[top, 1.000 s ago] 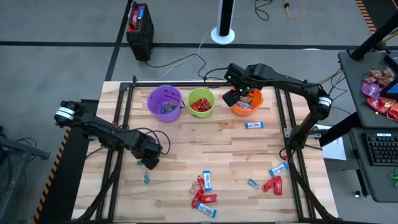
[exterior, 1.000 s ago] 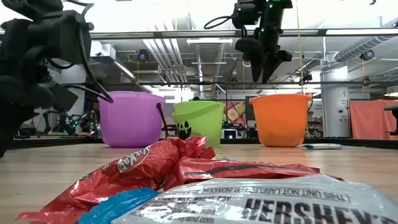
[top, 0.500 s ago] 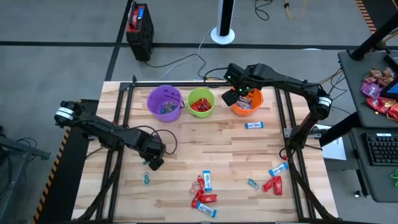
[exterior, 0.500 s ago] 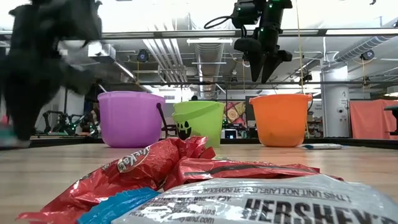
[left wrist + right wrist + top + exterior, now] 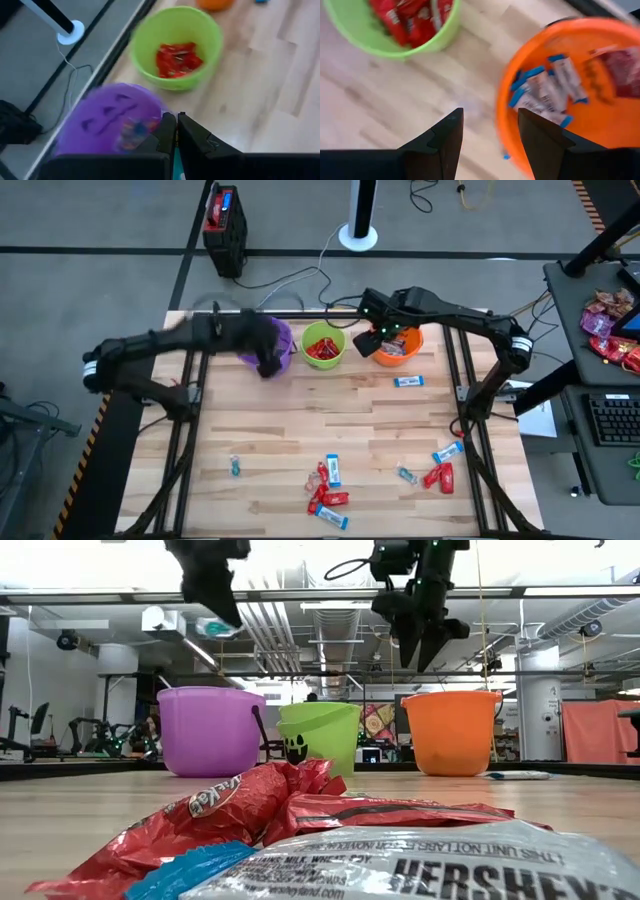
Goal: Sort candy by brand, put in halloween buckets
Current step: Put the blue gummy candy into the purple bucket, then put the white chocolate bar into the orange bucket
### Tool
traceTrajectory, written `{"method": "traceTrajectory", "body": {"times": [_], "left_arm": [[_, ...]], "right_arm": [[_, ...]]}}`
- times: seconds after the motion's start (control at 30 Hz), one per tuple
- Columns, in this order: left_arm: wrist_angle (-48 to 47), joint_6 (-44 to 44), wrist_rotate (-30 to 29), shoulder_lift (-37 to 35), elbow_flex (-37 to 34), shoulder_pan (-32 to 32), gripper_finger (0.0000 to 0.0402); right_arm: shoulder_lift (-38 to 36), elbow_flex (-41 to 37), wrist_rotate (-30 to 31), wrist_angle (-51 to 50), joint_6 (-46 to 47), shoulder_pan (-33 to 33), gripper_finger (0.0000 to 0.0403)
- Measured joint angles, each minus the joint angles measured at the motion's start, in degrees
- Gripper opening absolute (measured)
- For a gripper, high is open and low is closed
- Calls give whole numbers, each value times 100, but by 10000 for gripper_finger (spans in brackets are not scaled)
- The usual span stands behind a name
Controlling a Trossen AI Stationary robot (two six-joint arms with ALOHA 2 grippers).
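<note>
1. The purple bucket stands at the far side of the table, beside the lime green bucket, and the orange bucket is next in the row. In the left wrist view the purple one holds small bright pieces, the green one red wrappers; the right wrist view shows blue-and-white bars and one red wrapper in the orange one.
2. One second ago the left gripper was low over the near-left part of the table, next to a small teal candy. Now the arm is swung up and across, and the gripper is at the near rim of the purple bucket, above it.
3. Its fingers are now pressed together. In the low view a small teal piece shows at the tip of the gripper, high over the purple bucket, so it seems pinched there; I cannot tell it for sure.
4. One teal candy lies on the near-left of the table, as before, well apart from the gripper.
5. The right gripper hangs between the green and orange buckets, over the orange rim, almost as it was. Its fingers are spread and hold nothing.
6. The other candy is unchanged: a cluster of red and blue-and-white pieces near the front edge, a second group at the near-right, and one bar in front of the orange bucket.
</note>
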Motion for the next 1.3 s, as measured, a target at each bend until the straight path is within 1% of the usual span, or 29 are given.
{"method": "traceTrajectory", "body": {"times": [0.07,0.13,0.2,0.27,0.3,0.37,0.47,0.57,0.67,0.77,0.9,0.97,1.03,1.1,1.2,1.3], "left_arm": [[130,499,863,52,68,910,0],[179,709,1801,195,62,1802,0],[167,847,2473,390,0,2517,0],[172,941,2920,605,-89,3023,0],[173,947,3047,709,-141,3187,0],[162,1037,3072,914,-246,3369,5],[144,1329,3054,1127,-311,3418,23],[159,1412,3018,1265,-312,3397,46],[81,1416,3006,1320,-297,3395,73],[65,1415,3002,1295,-289,3394,98],[-238,1294,3080,1163,-241,3385,122],[-458,1185,3172,1034,-201,3324,127],[-580,1079,3388,811,-197,3219,128],[-554,860,3564,538,-213,3048,128],[-506,391,3532,122,-230,2659,127],[-333,-86,3494,-283,-230,2174,126]], "right_arm": [[0,0,-130,-35,128,140,180],[-5,0,-219,-108,276,306,180],[-19,0,-294,-228,457,492,180],[-47,-2,-311,-424,614,718,180],[-55,-2,-312,-515,713,839,180],[-74,-2,-313,-736,893,1073,180],[-94,-2,-315,-1025,1281,1431,180],[-133,-2,-364,-1299,1767,1744,180],[-179,-2,-616,-1521,2114,1985,180],[-217,-5,-825,-1749,2245,2123,180],[-325,-275,-851,-1890,2040,2131,180],[-412,-604,-724,-1853,1942,2074,180],[-486,-1055,-560,-1683,1741,1949,180],[-546,-1606,-176,-1231,1570,1801,180],[-565,-2468,473,-395,1392,1625,180],[-566,-3151,831,451,1387,1508,173]]}}
